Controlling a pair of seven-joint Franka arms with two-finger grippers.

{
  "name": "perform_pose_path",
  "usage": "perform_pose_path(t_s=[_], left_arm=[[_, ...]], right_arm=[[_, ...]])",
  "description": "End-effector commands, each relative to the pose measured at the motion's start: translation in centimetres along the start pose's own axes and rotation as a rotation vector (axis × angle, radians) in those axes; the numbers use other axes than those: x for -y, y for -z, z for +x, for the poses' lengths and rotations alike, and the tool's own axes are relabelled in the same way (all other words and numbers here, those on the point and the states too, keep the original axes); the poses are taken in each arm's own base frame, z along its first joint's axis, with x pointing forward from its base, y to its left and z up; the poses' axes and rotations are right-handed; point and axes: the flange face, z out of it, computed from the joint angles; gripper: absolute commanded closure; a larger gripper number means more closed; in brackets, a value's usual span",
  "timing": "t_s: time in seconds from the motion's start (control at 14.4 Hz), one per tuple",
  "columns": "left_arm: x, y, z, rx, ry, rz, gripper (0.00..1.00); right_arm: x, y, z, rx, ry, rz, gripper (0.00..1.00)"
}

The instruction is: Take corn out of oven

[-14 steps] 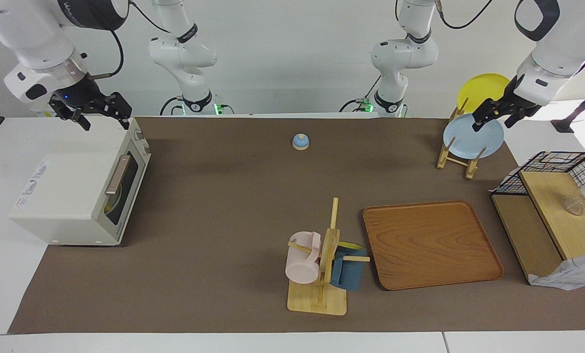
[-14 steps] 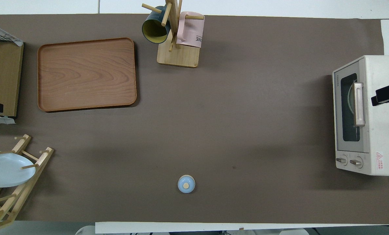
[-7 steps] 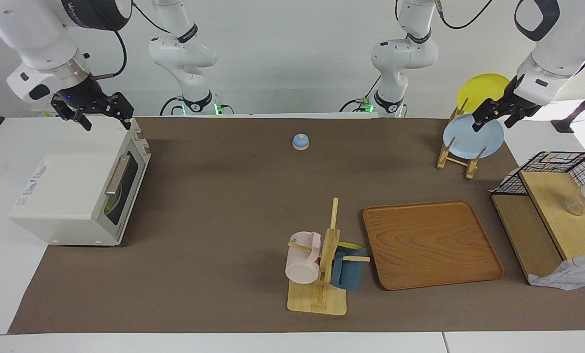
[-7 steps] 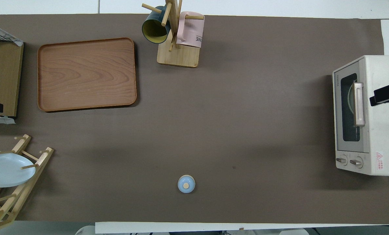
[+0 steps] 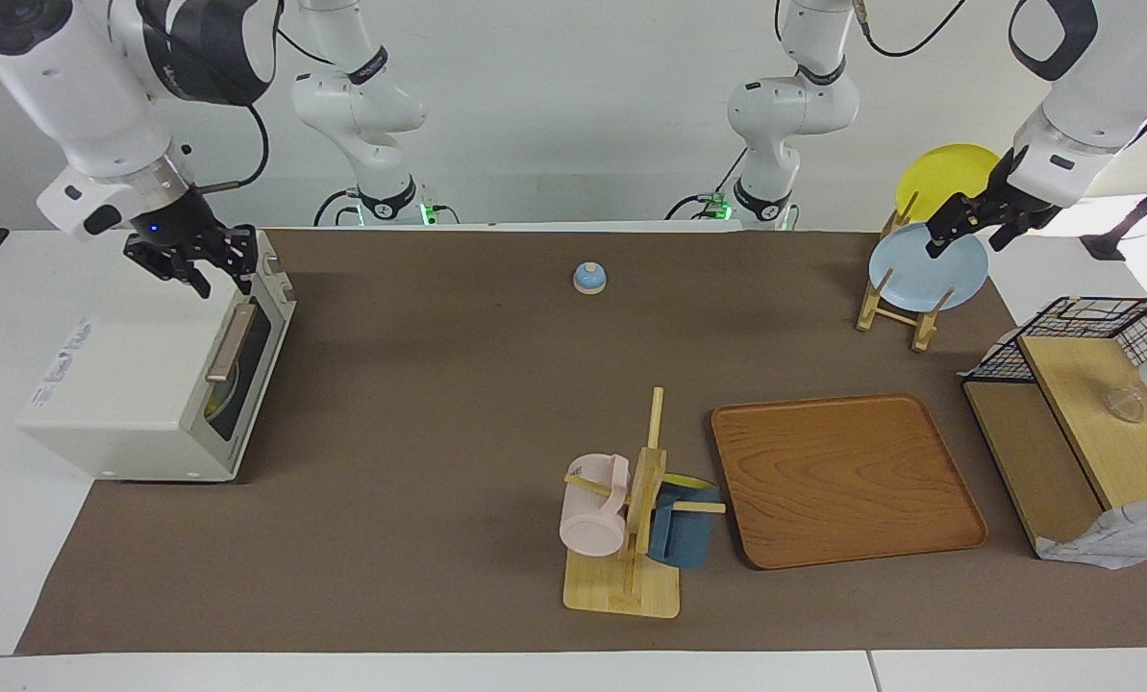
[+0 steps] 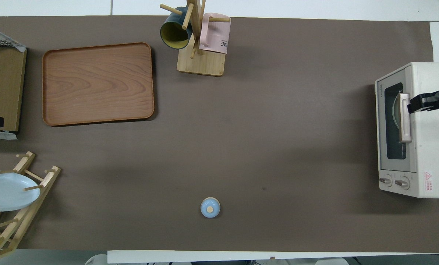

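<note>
step: right gripper (image 5: 217,274), fingers apart, over the closed toaster oven (image 5: 150,384), upper left
next: grasp door handle (image 5: 230,342)
left gripper (image 5: 967,223): waits, open

Looks like a robotics lab dressed up as a kitchen: white robot arms (image 5: 361,106) bolted along a white table (image 5: 15,596) under a bare white wall, brown mat (image 5: 438,404) spread across it, cables trailing. Staged on top, a toaster oven (image 5: 140,375), mug tree (image 5: 631,519), wooden tray (image 5: 842,481), plate rack (image 5: 905,288), and wire basket (image 5: 1092,327).
</note>
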Motion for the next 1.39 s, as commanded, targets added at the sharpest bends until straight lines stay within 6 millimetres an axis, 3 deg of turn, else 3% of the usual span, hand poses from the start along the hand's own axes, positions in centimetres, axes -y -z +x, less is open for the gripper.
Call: perform_pose_path(t_s=[0.0, 0.42, 0.63, 0.83, 1.04, 1.11, 1.18, 1.32], left_arm=[[0.1, 0.1, -0.8, 0.003, 0.012, -0.008, 0.0], [0.1, 0.1, -0.8, 0.003, 0.012, -0.008, 0.0], [0.1, 0.2, -0.9, 0.002, 0.012, -0.008, 0.0], [0.1, 0.2, -0.9, 0.002, 0.012, -0.008, 0.0], [0.1, 0.2, -0.9, 0.002, 0.012, -0.008, 0.0], [0.1, 0.1, -0.8, 0.003, 0.012, -0.008, 0.0], [0.1, 0.1, -0.8, 0.003, 0.012, -0.008, 0.0], [0.1, 0.2, -0.9, 0.002, 0.012, -0.008, 0.0]], right_arm=[[-0.5, -3.0, -0.1, 0.004, 0.03, -0.049, 1.0], [-0.8, -9.0, 0.7, 0.032, 0.03, -0.079, 1.0], [0.9, -12.5, 2.2, 0.022, 0.013, -0.073, 1.0], [9.6, -15.8, 5.5, -0.021, -0.016, -0.069, 1.0], [13.9, -18.4, 7.1, -0.061, -0.041, -0.046, 0.97], [14.9, -18.0, 7.2, -0.057, -0.052, -0.013, 0.88], [16.2, -16.8, 7.6, -0.046, -0.069, 0.034, 0.7], [15.7, -14.4, 7.9, -0.029, -0.098, 0.056, 0.38]])
